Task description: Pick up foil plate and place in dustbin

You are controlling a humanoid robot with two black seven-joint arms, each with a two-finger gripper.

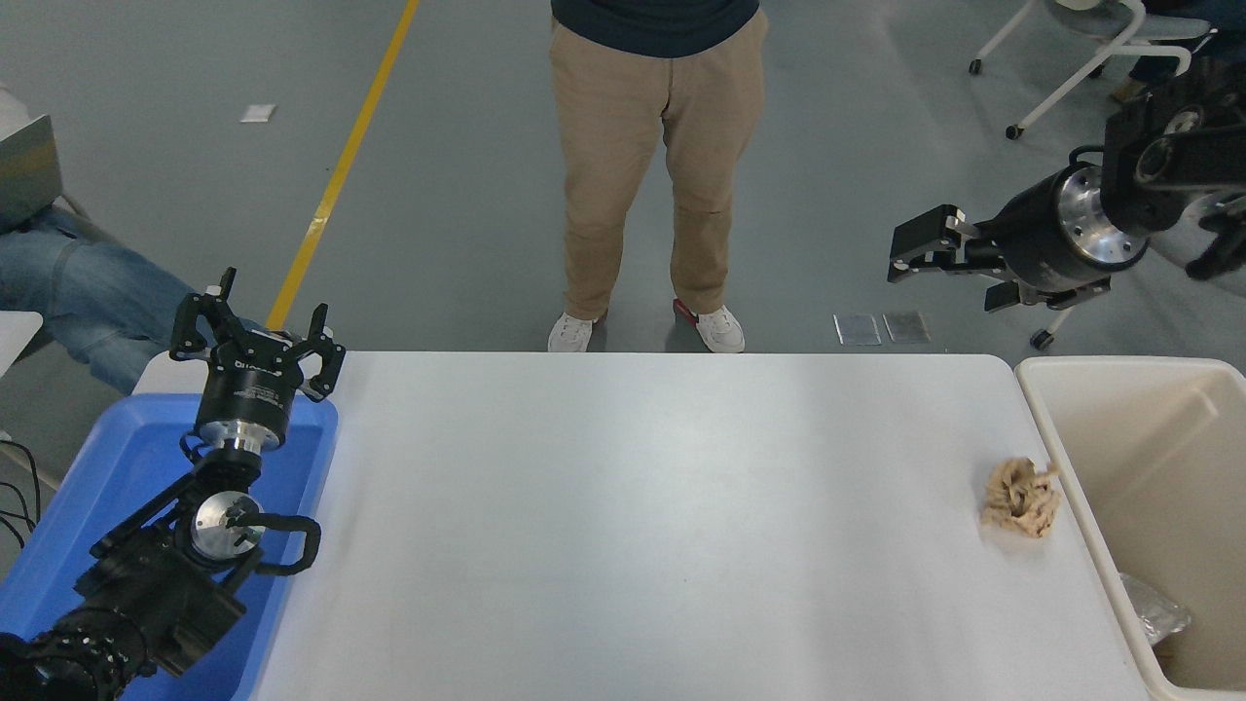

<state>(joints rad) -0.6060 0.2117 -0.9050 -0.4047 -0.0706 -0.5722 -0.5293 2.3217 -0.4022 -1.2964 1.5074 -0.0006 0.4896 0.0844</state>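
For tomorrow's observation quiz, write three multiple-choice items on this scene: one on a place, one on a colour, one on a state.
1. Where is the foil plate?
A) on the table
B) inside the dustbin
C) in the blue tub

2. What colour is the paper wad?
A) tan
B) green
C) red

3. How is the right tool?
A) gripping the plate
B) resting on the table
C) raised beyond the table's far edge, holding nothing

Key: 1 B, silver foil shows against the bin's near wall. 2 A, it lies tan on the white table. 3 C, nothing sits between its fingers.

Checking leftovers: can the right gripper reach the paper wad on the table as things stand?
Probably yes: the right gripper hangs empty above the table's far right, and the paper wad lies uncovered beside the dustbin.
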